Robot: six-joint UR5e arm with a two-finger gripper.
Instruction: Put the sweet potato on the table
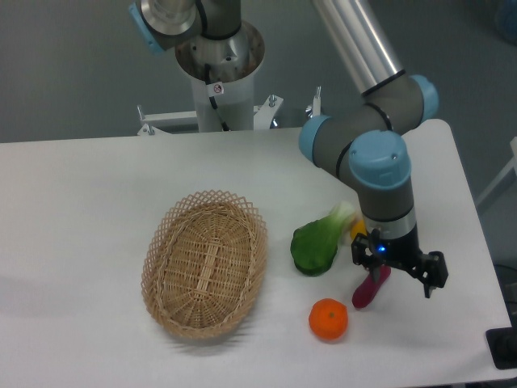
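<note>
The sweet potato is a slim magenta piece, tilted, with its upper end below my gripper's fingers and its lower tip on the white table. My gripper points down at the right side of the table and is open above the potato's upper end. The potato is right of the orange and below the green vegetable. The fingertips are plainly visible below the gripper body.
An empty oval wicker basket lies at the table's middle. A green leafy vegetable lies left of the gripper, with a yellow piece partly hidden behind it. An orange sits near the front edge. The table's right edge is close.
</note>
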